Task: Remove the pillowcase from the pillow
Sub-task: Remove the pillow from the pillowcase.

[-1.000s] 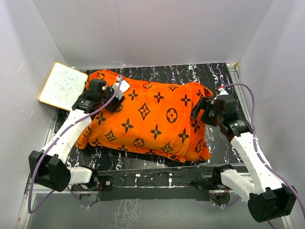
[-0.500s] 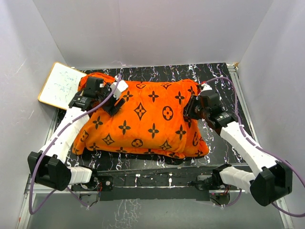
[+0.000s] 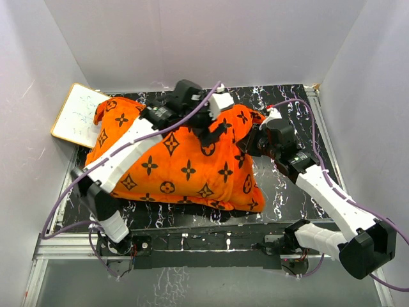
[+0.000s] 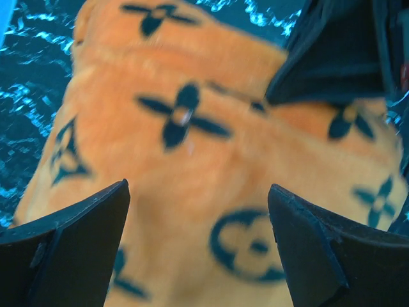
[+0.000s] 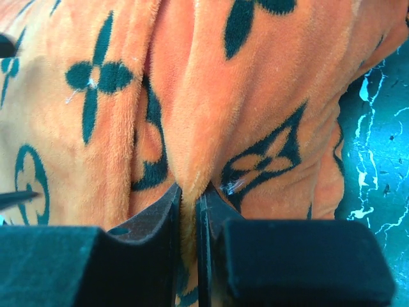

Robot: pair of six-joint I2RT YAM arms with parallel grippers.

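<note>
Pinching a fold of the bright orange plush pillowcase (image 3: 172, 167) with dark brown monogram motifs, my right gripper (image 5: 188, 192) has its fingers nearly together on the cloth at its right end. My left gripper (image 4: 198, 188) hovers over the cover's upper middle, fingers spread wide, gripping nothing. The cover lies bunched on the black marbled table (image 3: 289, 97), hiding the pillow inside.

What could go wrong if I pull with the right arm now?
1. The right gripper pinches only a thin fold of the pillowcase; the plush may slip out.
2. The left gripper hangs open above the fabric, holding nothing, so the whole bundle may drag along.
3. The pillowcase's far left corner lies beside the white board and could shove it.
</note>
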